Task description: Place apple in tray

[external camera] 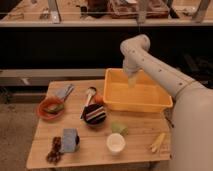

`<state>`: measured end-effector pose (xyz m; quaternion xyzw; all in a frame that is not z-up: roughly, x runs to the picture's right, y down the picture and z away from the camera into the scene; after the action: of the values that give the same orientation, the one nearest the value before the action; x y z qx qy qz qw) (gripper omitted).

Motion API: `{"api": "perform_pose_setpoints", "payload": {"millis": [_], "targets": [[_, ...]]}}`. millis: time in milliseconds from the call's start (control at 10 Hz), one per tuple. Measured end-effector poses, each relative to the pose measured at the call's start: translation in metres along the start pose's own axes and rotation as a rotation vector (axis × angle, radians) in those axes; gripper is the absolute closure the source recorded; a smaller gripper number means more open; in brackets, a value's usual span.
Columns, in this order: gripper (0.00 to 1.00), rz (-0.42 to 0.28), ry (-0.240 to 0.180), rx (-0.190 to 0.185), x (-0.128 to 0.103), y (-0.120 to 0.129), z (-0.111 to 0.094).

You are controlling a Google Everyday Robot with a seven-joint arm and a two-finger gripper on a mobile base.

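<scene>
Apple, small, round, red-orange [98, 99], sits on the wooden table [140, 146] just beside the large yellow-orange plastic tray [136, 106]. Gripper [131, 81] hangs over the tray's back half, jaws apart, empty.

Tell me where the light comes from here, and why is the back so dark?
Camera view: warm light, seemingly from above, falls on the wooden table and makes the yellow tray glow; camera view: the space behind the table gets little light, so it looks near black; camera view: the gripper hangs over the tray's back part, with no clear shadow beneath.
</scene>
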<state>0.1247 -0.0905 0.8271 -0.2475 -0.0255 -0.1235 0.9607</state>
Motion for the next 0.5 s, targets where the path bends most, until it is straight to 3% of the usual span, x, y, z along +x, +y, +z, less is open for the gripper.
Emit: {"api": "perform_pose_setpoints", "payload": {"millis": [300, 500], "targets": [[0.37, 0.025, -0.034, 0.001, -0.051, -0.045, -0.035], [0.37, 0.03, -0.035, -0.002, -0.057, -0.05, -0.039]]}}
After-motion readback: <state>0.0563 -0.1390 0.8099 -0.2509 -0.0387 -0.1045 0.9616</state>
